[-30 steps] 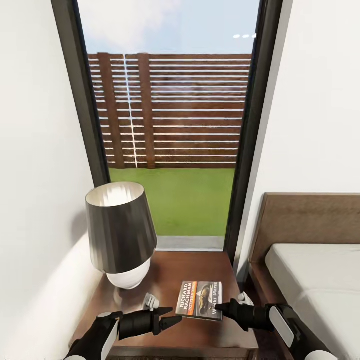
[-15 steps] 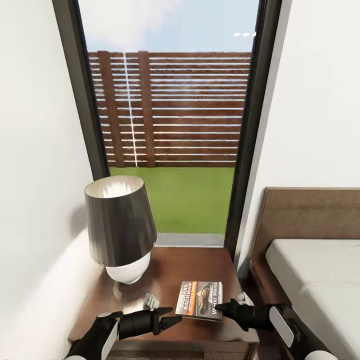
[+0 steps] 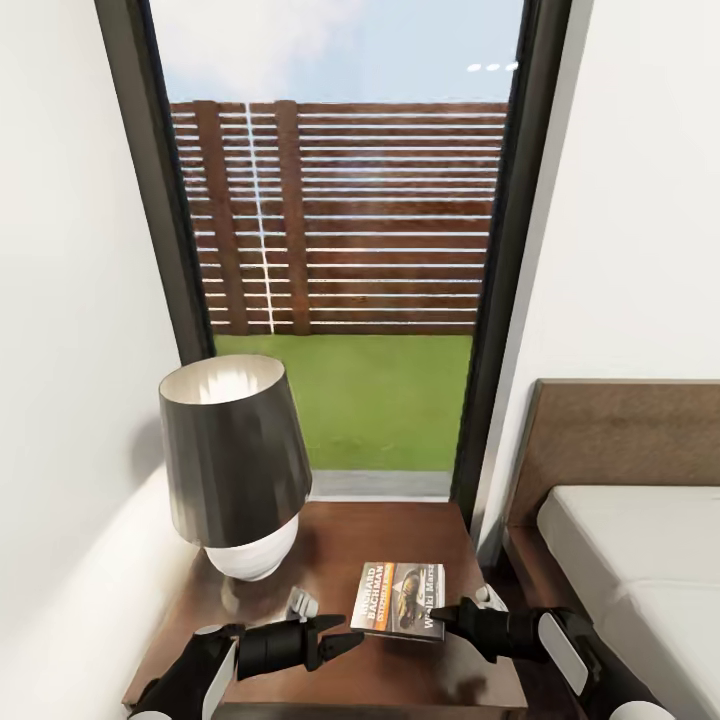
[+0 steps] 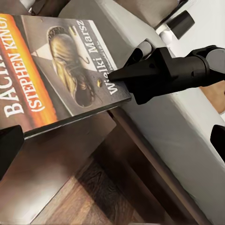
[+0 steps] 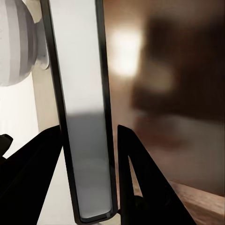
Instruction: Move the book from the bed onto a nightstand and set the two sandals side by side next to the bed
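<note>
Bedroom corner, dark wood desk [image 3: 330, 540] under my arms. My right tool [image 3: 447, 612] is clamped on the book's [image 3: 400, 598] near-right edge; the book is held tilted above the desk, long axis running away from me. Left tool [image 3: 345, 638] apart, just left of it. Lamp [image 3: 232, 460] beyond, bed [image 3: 640, 550] to the right.

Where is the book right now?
In the head view the book is held above the nightstand, to the right of the lamp and left of the bed, with the right gripper closed on its edge.
</note>
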Motion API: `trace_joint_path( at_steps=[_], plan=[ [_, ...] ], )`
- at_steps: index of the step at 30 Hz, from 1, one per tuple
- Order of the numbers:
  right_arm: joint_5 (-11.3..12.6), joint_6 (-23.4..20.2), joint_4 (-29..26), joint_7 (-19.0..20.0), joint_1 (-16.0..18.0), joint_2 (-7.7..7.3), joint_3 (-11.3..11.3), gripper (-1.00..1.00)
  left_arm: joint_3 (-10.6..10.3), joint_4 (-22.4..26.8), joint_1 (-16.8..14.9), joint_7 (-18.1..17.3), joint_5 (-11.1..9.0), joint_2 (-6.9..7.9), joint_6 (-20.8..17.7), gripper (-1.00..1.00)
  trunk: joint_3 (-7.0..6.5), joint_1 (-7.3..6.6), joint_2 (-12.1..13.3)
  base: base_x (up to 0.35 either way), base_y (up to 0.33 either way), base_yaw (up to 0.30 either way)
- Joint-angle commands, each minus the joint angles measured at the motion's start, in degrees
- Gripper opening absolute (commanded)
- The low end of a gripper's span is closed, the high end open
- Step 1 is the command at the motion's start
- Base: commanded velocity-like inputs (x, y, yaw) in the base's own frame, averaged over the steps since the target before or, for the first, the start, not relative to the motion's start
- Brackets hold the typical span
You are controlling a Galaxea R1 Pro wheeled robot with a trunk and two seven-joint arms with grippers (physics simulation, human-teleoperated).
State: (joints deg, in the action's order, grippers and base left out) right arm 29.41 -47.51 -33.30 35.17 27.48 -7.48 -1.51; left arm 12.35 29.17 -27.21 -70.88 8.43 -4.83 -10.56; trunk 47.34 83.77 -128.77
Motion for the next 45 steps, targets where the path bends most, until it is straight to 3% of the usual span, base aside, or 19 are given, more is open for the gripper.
trace_joint_path(
  at_steps=[1, 24, 36, 45],
  plan=[
    [0.0, -0.3, 0.0, 0.2, 0.0, 0.01, -0.2, -1.0, 0.5, 0.1, 0.0, -0.4, 0.5, -0.09, -0.6, 1.0, 0.06, 0.0, 0.0, 0.065, 0.0, 0.0],
    [-0.1, -0.3, 0.0, 0.2, 0.0, 0.01, -0.2, -1.0, 0.5, 0.1, 0.0, -0.4, 0.5, -0.14, -0.6, 1.0, 0.06, 0.0, 0.0, 0.088, 0.024, 0.0],
    [-0.1, -0.3, 0.0, 0.2, 0.0, 0.01, -0.2, -1.0, 0.5, 0.1, 0.0, -0.4, 0.5, -0.18, -0.6, 1.0, 2.22, 2.64, -4.8, 0.0, 0.0, 0.0],
    [-0.1, -0.3, 0.0, 0.2, 0.0, 0.01, -0.2, -1.0, 0.5, 0.1, 0.0, -0.4, 0.5, -0.18, -0.6, 1.0, 2.22, 2.64, -4.8, 0.0, 0.0, 0.0]
  ],
)
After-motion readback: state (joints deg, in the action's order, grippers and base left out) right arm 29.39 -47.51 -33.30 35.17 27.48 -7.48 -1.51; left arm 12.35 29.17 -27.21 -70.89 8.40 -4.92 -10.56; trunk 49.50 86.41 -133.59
